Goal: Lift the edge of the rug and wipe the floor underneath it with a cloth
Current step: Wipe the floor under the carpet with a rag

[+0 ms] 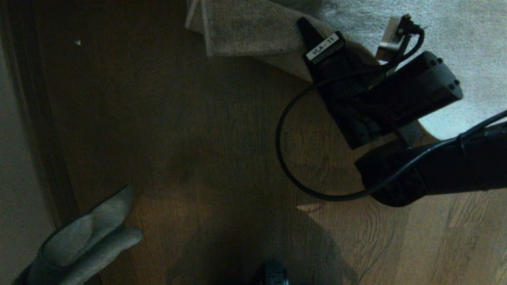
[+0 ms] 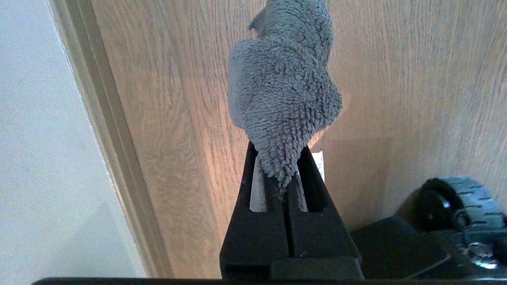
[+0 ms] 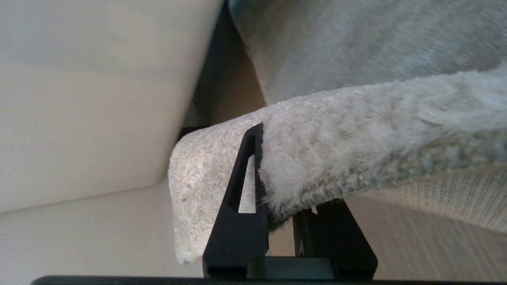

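Rug edge (image 3: 317, 158): limp, heavy pile, right gripper (image 3: 277, 221) fingers clamped at its border. Cloth (image 2: 283, 99), soft, light, pinched by left gripper (image 2: 283, 178), well apart from rug.

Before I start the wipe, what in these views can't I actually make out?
- Head view: the right tool's lower fingertip under the rug edge, hidden by the rug.
- Head view: the left tool; only the cloth shows at the corner.
- Right wrist view: the floor beneath the lifted rug edge, covered by rug.
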`<state>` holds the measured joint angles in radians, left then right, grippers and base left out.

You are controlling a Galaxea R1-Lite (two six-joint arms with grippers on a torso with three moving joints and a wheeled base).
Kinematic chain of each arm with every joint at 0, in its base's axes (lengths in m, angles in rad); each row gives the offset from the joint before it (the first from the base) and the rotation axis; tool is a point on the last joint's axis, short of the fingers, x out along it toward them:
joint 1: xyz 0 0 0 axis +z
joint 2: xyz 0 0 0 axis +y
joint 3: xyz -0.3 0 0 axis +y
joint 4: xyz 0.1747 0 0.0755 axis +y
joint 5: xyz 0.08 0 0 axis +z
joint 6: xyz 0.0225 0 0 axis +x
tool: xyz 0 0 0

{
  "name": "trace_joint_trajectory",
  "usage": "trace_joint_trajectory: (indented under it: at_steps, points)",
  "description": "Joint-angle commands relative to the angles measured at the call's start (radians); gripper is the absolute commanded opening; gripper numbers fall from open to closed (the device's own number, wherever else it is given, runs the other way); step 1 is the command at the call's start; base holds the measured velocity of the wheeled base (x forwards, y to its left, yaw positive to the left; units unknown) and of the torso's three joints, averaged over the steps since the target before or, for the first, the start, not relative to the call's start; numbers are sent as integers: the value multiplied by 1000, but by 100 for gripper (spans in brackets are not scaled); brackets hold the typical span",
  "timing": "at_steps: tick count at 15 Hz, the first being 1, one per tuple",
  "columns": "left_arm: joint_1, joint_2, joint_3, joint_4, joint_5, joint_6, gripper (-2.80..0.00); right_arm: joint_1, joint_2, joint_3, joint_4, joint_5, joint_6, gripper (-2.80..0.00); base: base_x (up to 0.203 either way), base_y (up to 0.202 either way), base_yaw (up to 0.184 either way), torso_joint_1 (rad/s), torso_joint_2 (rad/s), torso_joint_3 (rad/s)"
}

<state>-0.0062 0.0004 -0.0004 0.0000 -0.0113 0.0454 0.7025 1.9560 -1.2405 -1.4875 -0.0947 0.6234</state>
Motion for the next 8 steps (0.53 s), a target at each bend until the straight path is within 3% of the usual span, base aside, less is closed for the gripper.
trace_joint_trajectory:
  at_steps: [1, 8]
  points:
    - [0, 0, 0, 0, 1, -9, -280, 13, -30, 20, 7, 1, 3, -280, 0, 0, 0, 0, 0, 0]
    - [0, 0, 0, 2, 4, -10, -280, 21, -56, 93, 69, -45, -36, -280, 0, 0, 0, 0, 0, 0]
